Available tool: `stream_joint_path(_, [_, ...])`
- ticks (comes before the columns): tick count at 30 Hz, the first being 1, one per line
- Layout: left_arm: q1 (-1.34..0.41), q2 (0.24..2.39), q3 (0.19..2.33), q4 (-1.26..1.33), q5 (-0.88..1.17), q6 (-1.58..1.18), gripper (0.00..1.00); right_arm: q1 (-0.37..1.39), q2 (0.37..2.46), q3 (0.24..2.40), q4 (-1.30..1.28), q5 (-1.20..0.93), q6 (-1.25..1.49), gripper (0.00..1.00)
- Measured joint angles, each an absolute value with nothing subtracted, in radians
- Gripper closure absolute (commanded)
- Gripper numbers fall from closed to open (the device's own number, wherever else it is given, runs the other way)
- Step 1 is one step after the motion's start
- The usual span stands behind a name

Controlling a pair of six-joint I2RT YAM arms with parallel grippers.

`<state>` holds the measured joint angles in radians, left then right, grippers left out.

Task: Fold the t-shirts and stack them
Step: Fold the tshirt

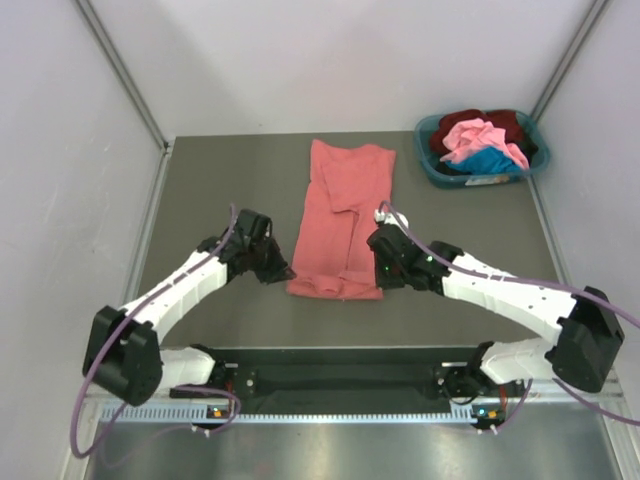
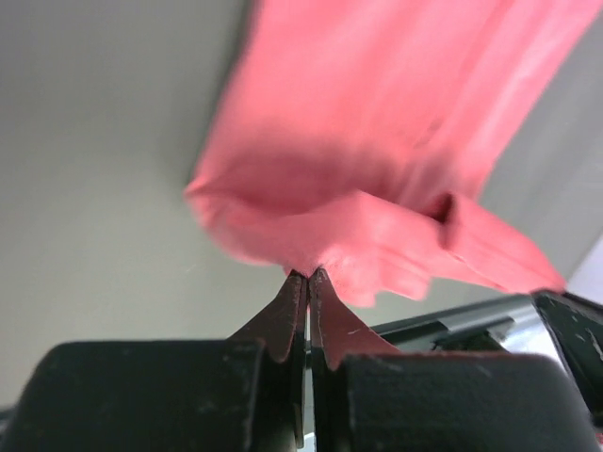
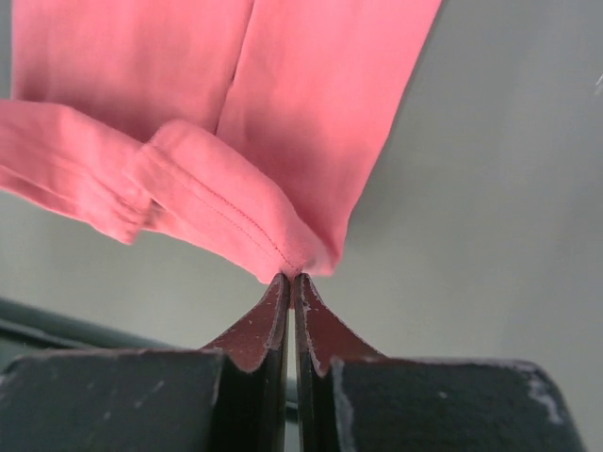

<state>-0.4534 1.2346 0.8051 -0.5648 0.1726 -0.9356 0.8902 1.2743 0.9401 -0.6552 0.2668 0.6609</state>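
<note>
Grey desk (image 1: 220,180), and down its middle lies the long salmon-red cloth t-shirt (image 1: 340,215), folded into a narrow strip. The risk, I'd say: both grips are thin corner pinches, so an uneven lift could slip a corner free or skew the fold. Left arm (image 1: 185,285) and right arm (image 1: 500,285) reach inward, low, wrists at the near hem. Left jaws and right jaws are each clamped tight on a hem corner.
</note>
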Motion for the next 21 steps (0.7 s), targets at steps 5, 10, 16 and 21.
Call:
stream_joint_path(5, [-0.442,1.401,0.961,-0.522,0.247,-0.862,1.00,0.823,1.339,1.023,-0.656,0.272,0.600,1.00])
stream_joint_path(10, [-0.405,1.518,1.084,-0.501,0.265,-0.813,1.00,0.743,1.394,1.091,-0.656,0.272,0.537,1.00])
stream_joint_path(16, [-0.361,1.676,1.242,-0.499,0.273,-0.767,1.00,0.647,1.465,1.161,-0.652,0.262,0.463,1.00])
stream_joint_path(21, [-0.317,1.775,1.308,-0.479,0.284,-0.752,1.00,0.589,1.522,1.198,-0.635,0.241,0.414,1.00])
